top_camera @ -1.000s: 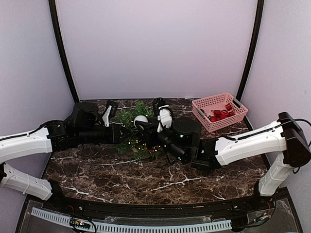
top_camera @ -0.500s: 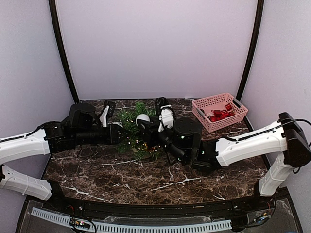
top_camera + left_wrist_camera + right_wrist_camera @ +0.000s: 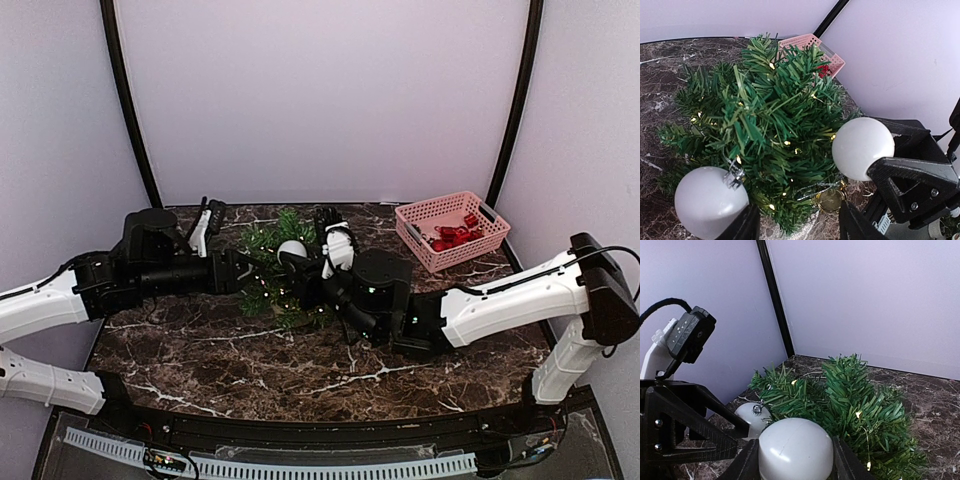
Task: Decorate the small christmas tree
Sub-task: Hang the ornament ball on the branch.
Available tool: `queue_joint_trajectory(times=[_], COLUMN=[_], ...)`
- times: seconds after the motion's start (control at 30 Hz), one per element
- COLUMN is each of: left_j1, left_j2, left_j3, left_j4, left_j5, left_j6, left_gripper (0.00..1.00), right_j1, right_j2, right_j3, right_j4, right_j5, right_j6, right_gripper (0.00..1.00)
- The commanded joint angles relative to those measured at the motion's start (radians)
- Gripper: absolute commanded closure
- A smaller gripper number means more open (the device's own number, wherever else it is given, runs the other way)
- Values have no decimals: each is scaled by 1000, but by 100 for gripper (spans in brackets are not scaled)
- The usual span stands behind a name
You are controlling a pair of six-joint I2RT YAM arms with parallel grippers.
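left gripper [image 3: 799, 226]: the jaws stand well apart and clamp nothing. only the lower needles of the small christmas tree [image 3: 770, 115] show in the gap between them.

a capped white ball [image 3: 710, 202] sits just beside the outer face of one finger [image 3: 747, 225]. contact between the two cannot be confirmed. its silver cap is tucked into the needles at the low edge of the tree.

right gripper [image 3: 796, 462]: the jaws are closed on a plain white ball [image 3: 795, 450], one finger on each side of it. in the left wrist view this ball sits at the opposite flank of the tree, against the outer needles. the capped ball appears just beyond it in the right wrist view.

the tree stands between the two grippers, which face each other across it. small lights [image 3: 771, 65] glow among the branches. a small gold round piece [image 3: 830, 200] lies low in the foliage, near the base.

in the top view the tree sits on the marble table [image 3: 250, 365], toward the rear and slightly left of centre. a pink basket [image 3: 470, 250] rests at the rear right corner, well apart from the tree. it contains red ornaments [image 3: 455, 236].
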Motion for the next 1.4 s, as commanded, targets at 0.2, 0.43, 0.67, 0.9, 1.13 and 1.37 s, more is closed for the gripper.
queue_joint_trajectory(times=[0.2,0.43,0.67,0.9,1.13,1.37], left_j1=[6,6,5,3,-8,-8], left_j2=[21,71,88,99,69,44], left_j3=[49,96,104,111,109,96], left_j4=[-12,-22,-21,-24,-11,-74], left_j5=[25,30,49,55,47,-15], left_j6=[101,154,167,192,229,181], left_gripper=[37,43,56,57,62,72], right_j1=[14,15,14,14,15,14], right_j2=[9,12,14,13,4,1], right_j3=[22,27,30,26,17,17], right_j4=[55,49,46,51,60,61], right_j5=[19,12,10,11,15,16], right_j6=[-15,-10,-8,-5,-4,-2], right_gripper=[56,56,56,56,57,57])
